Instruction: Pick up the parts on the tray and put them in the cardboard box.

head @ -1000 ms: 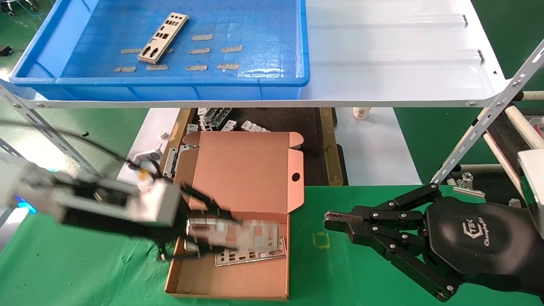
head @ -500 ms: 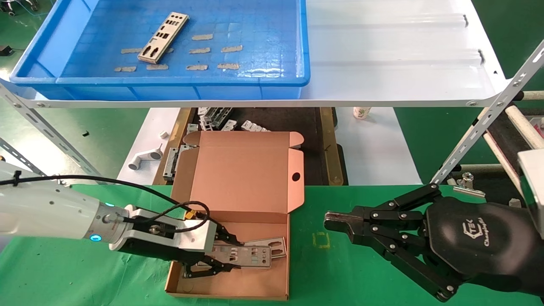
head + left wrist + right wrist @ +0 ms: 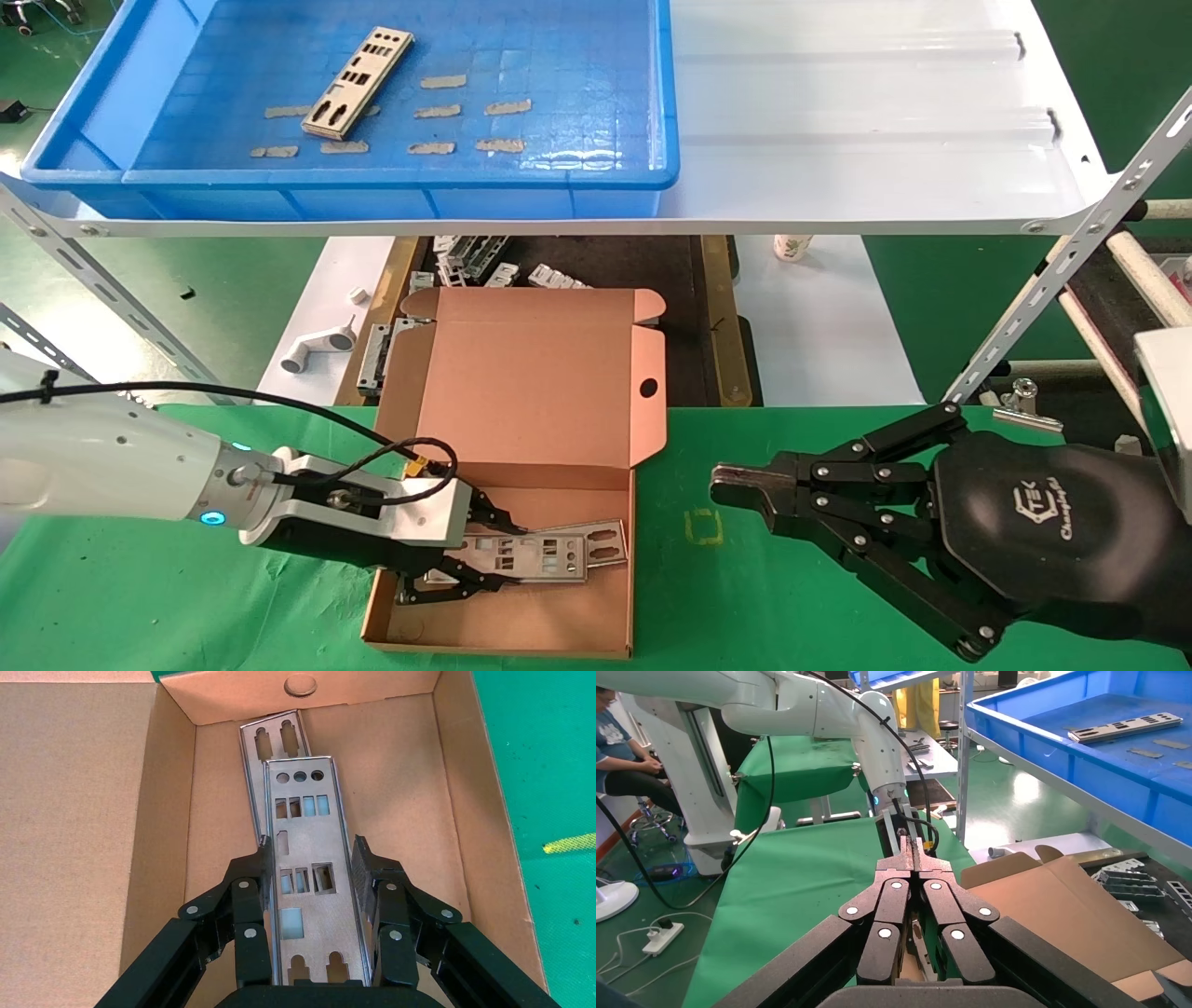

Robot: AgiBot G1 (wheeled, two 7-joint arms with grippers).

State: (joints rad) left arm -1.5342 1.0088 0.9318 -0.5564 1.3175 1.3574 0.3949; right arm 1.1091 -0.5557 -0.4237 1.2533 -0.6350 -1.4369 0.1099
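Observation:
The cardboard box [image 3: 521, 617] lies open on the green mat, lid [image 3: 535, 373] tilted back. My left gripper [image 3: 498, 554] is low inside it, open around a silver punched plate [image 3: 531, 557], seen close in the left wrist view [image 3: 309, 846]. That plate rests partly over a second plate [image 3: 607, 540] on the box floor [image 3: 274, 741]. One more plate [image 3: 358, 81] lies in the blue tray [image 3: 372, 177] on the shelf. My right gripper [image 3: 722, 485] is shut and empty, parked over the mat right of the box.
The white shelf [image 3: 857, 112] carries the tray and overhangs the box's far end. Below it lie a white pipe fitting [image 3: 317, 347] and small silver brackets [image 3: 484, 266]. A slanted shelf strut [image 3: 1052, 289] stands at the right. A yellow square mark [image 3: 703, 527] is on the mat.
My left arm came down into the box with the plate. The plate now lies flatter, over the second plate. The right arm has not moved.

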